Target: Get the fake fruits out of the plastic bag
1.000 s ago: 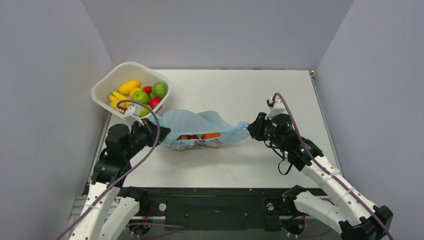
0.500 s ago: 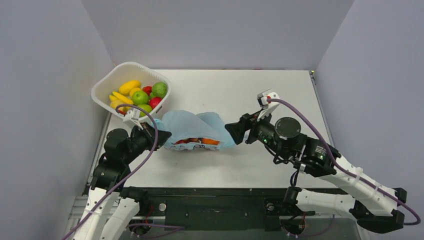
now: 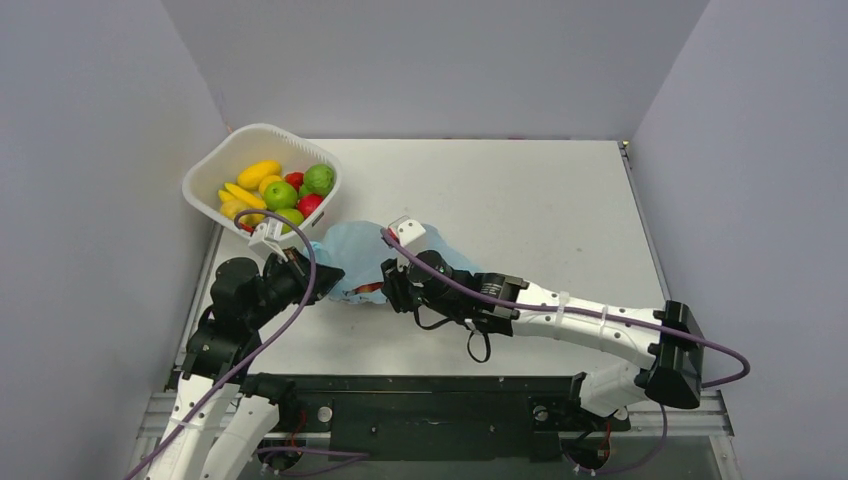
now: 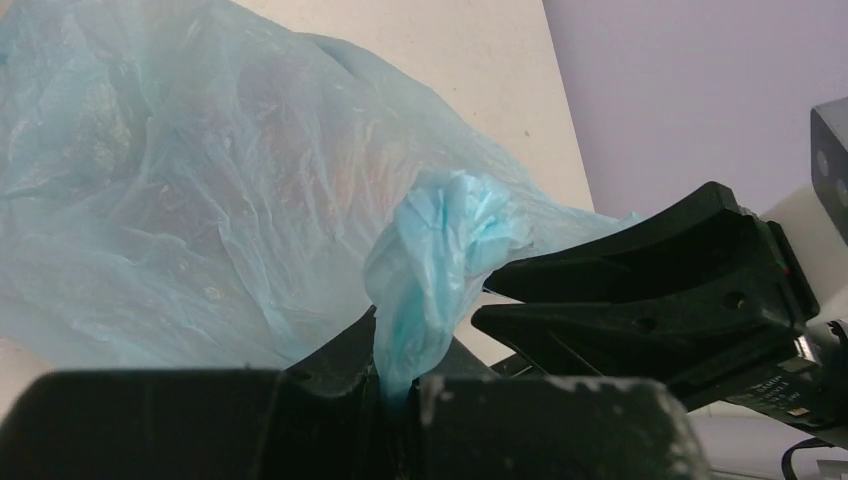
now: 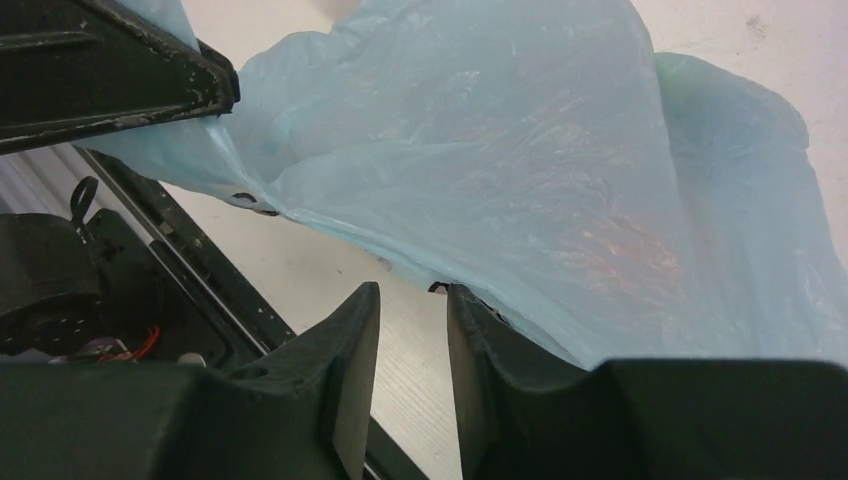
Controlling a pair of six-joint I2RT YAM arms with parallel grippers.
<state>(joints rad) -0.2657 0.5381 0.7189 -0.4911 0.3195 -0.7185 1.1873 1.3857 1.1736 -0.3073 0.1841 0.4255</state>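
The light-blue plastic bag [image 3: 352, 250] lies crumpled on the table left of centre. My left gripper [image 3: 312, 276] is shut on its twisted left handle [image 4: 437, 250]. The fake fruits show only as faint red and orange shapes through the plastic [image 5: 600, 220], with a red bit [image 3: 368, 288] at the bag's near edge. My right arm reaches far left, and its gripper [image 3: 395, 292] sits at the bag's near edge. In the right wrist view the right gripper [image 5: 412, 292] is open with bare table in the gap. The bag [image 5: 480, 150] drapes just beyond and over its right finger.
A white basket [image 3: 265, 128] with bananas, green apples and red fruits stands tilted at the back left, just behind my left arm. The table's near edge and black frame [image 5: 170, 250] lie close beside the right gripper. Grey walls stand on three sides.
My right gripper has let go of the bag's right end and swung left across the table to the bag's near edge. The bag has gone slack and bunched leftward. The left gripper holds still.
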